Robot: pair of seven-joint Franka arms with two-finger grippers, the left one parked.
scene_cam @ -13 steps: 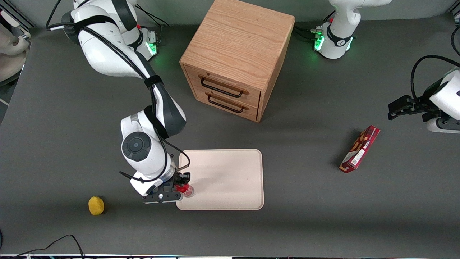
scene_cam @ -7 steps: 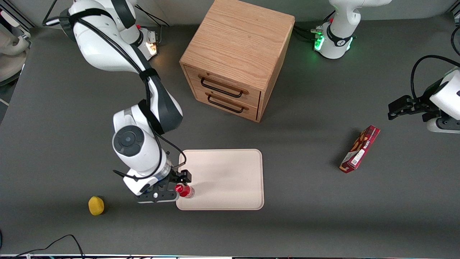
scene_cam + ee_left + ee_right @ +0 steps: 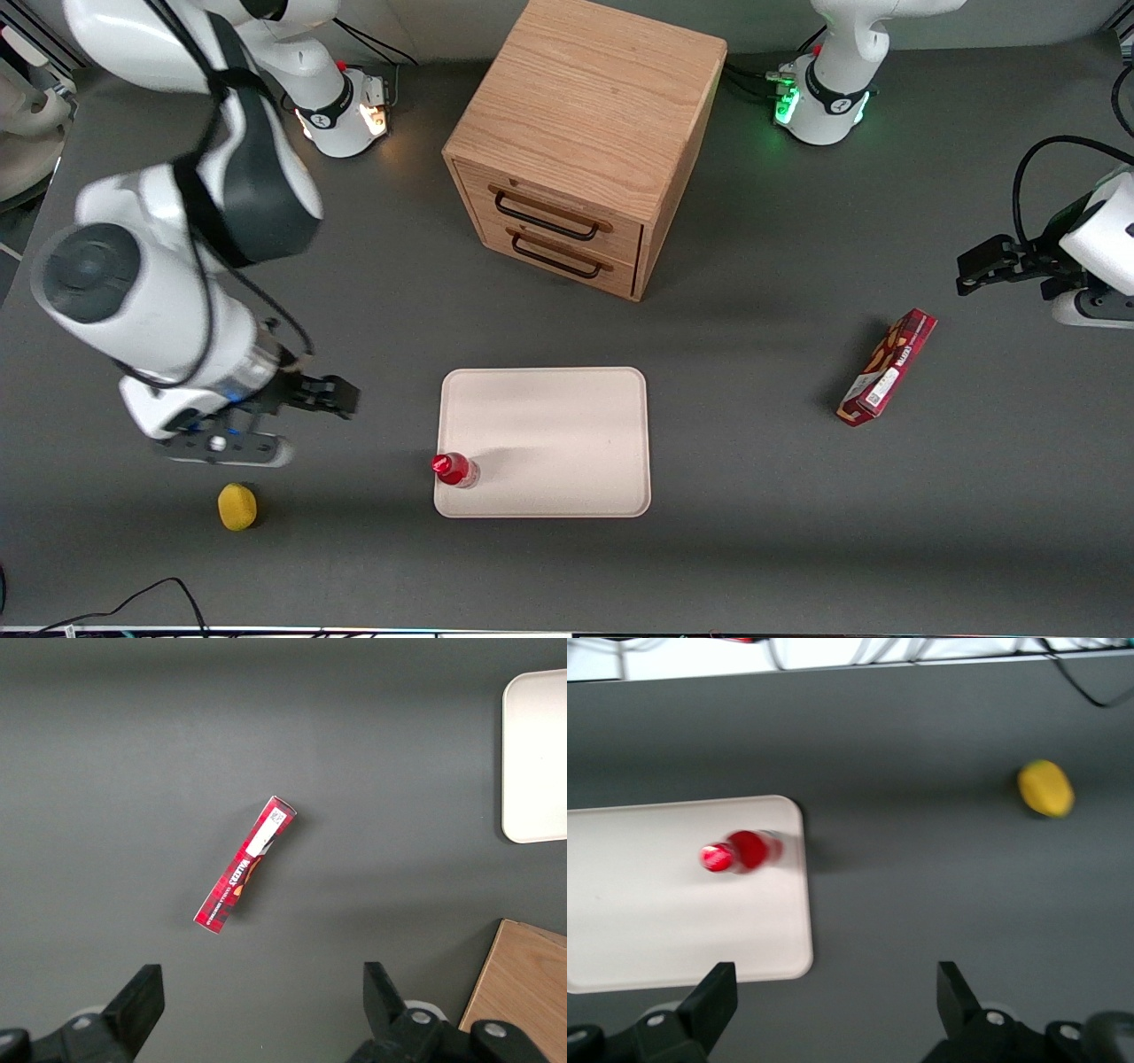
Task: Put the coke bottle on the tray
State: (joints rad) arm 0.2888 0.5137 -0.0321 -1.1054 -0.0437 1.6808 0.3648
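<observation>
The coke bottle [image 3: 455, 470] stands upright on the tray [image 3: 567, 425], in its near corner toward the working arm's end, so the placing looks done. The claw [image 3: 332, 399] hangs wide open and empty above the bare surface [image 3: 753, 532], well apart from the bottle.

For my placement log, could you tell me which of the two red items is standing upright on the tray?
The coke bottle, upright near the tray's corner; the red snack box lies on the table. The open gripper hangs apart.

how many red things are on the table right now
2: the coke bottle standing on the tray, and a snack box toward the parked arm's end. The gripper is open, above bare table.
</observation>
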